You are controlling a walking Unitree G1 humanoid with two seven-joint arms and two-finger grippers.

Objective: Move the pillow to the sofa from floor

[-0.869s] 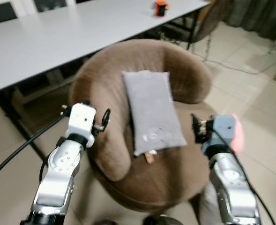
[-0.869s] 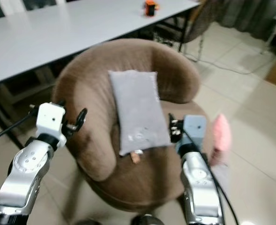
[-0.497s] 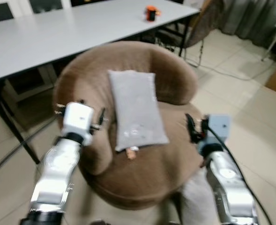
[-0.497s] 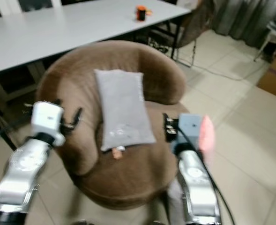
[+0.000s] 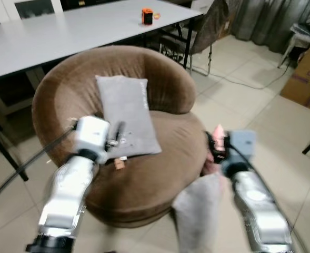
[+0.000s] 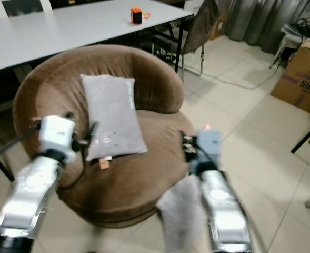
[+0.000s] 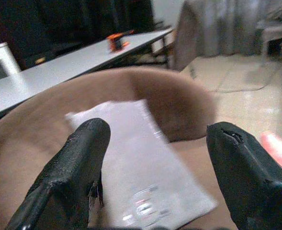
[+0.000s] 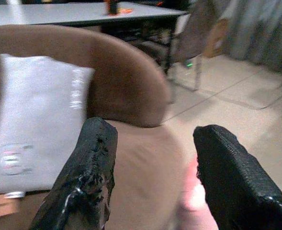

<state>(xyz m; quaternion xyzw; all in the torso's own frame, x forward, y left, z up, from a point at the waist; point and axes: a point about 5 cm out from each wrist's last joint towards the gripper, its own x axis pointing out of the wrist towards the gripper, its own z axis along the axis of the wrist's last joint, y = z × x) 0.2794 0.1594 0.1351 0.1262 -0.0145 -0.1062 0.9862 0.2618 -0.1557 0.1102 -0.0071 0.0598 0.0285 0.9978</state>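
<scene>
A grey pillow [image 5: 124, 113] lies on the seat of a round brown sofa chair [image 5: 55, 89], leaning up against its backrest. My left gripper [image 5: 117, 138] hovers at the pillow's near corner. In the left wrist view this gripper [image 7: 159, 130] is open, with the pillow [image 7: 145, 177] beyond its fingers and nothing between them. My right gripper [image 5: 213, 148] hangs off the sofa's right front edge. Seen from the right wrist, it [image 8: 156, 132] is open and empty, facing the seat and the pillow [image 8: 33, 124].
A long white table [image 5: 65, 31] with a small orange object [image 5: 147, 16] stands behind the sofa. A draped chair [image 5: 210, 26] and a cardboard box [image 5: 305, 79] are to the right. A blurred grey and pink shape [image 5: 197, 208] sits by the sofa's front. Tiled floor [image 5: 249, 105] lies to the right.
The whole picture has shifted, so the camera moved and the sofa now sits further left. The pillow stays on the sofa. Both grippers remain open, the left one nearer the pillow's corner.
</scene>
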